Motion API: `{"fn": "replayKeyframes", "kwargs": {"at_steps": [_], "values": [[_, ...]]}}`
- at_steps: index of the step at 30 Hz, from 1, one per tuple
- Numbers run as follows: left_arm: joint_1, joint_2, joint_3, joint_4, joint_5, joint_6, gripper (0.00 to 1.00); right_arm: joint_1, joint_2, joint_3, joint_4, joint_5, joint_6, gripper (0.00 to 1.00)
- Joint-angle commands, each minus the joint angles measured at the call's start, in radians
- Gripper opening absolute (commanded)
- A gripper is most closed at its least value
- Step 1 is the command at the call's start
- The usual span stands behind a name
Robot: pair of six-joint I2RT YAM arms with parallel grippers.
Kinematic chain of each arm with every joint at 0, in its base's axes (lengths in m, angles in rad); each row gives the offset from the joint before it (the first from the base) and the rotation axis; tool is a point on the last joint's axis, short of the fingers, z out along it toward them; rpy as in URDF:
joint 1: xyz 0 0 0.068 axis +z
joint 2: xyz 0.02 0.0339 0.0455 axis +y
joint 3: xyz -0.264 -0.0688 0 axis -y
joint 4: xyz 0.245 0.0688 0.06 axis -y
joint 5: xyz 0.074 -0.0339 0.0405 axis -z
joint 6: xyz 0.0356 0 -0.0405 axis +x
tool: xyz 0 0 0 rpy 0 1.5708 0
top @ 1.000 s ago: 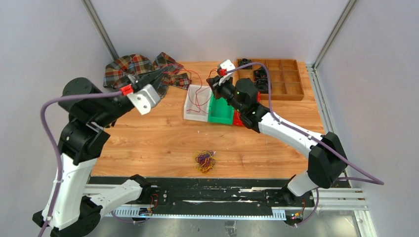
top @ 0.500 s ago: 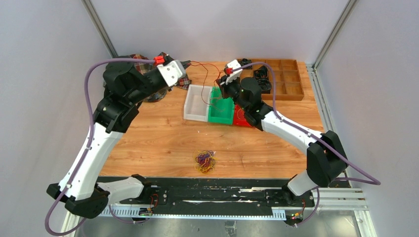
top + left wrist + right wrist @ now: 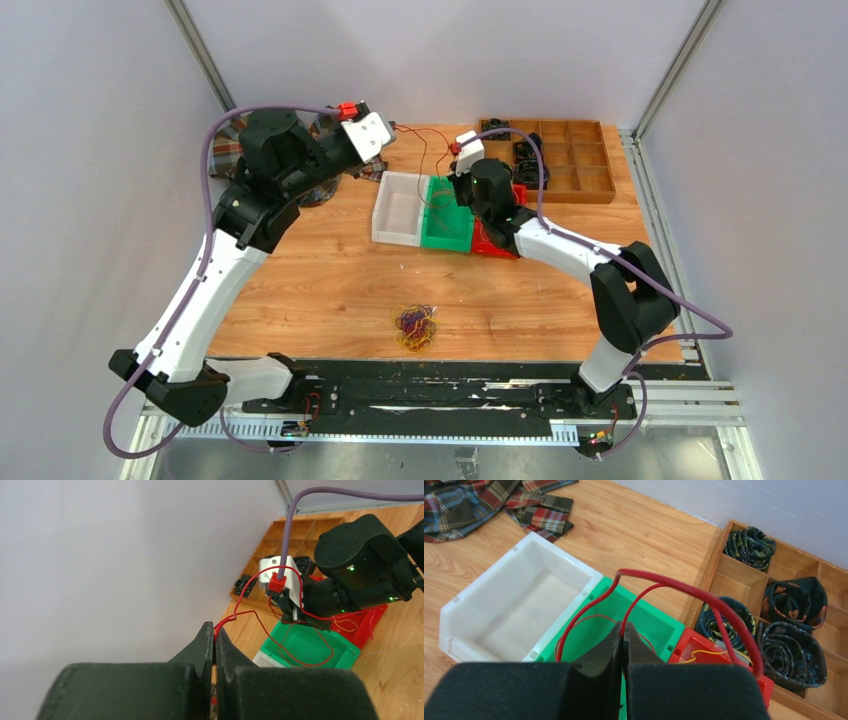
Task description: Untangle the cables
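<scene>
Red cable (image 3: 424,160) spans the two arms in the top view: the left gripper (image 3: 388,128) pinches it partway along at the far side of the worktop (image 3: 300,290), just right of the plaid cloth (image 3: 226,158), and the right gripper (image 3: 450,180) grips it above the green bin (image 3: 447,228). A second ago the left gripper sat further left over the cloth and the slack hung over the white bin (image 3: 398,212); now the two grippers are nearer each other and the loop drops into the green one. The tangle (image 3: 415,328) of yellow and purple cables lies unmoved at the near centre, well apart from both arms. From the left wrist, the jaws are closed to a slit on a bend of the red cable, from which two strands run off rightward. From the right wrist, the jaws are likewise clamped on it; one strand falls into the green bin, the other arches toward the red bin (image 3: 696,647), where a yellow wire (image 3: 719,655) lies. By the look of it, this cable is already freed and being sorted, while the knot itself remains to be worked.
</scene>
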Motion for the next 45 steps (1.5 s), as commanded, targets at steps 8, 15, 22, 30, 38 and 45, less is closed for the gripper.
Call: {"fn": "replayKeyframes", "kwargs": {"at_steps": [8, 15, 22, 30, 38, 45], "values": [[-0.004, 0.120, 0.012, 0.046, -0.274, -0.029, 0.01, -0.043, 0.044, 0.006, -0.040, -0.109, 0.162, 0.25], [-0.004, 0.258, 0.113, 0.045, -0.288, -0.095, 0.00, -0.078, -0.026, -0.057, -0.047, -0.173, 0.293, 0.62], [-0.008, 0.401, 0.286, -0.003, -0.203, -0.205, 0.00, -0.078, -0.195, -0.220, 0.009, -0.137, 0.335, 0.64], [-0.056, 0.496, 0.445, -0.024, -0.120, -0.302, 0.00, -0.078, -0.380, -0.375, 0.029, -0.027, 0.328, 0.63], [-0.067, 0.556, 0.439, 0.034, -0.105, -0.406, 0.00, -0.077, -0.493, -0.468, 0.022, 0.007, 0.328, 0.61], [-0.066, 0.584, 0.383, 0.082, -0.120, -0.409, 0.01, -0.078, -0.571, -0.523, 0.009, 0.052, 0.323, 0.59]]}}
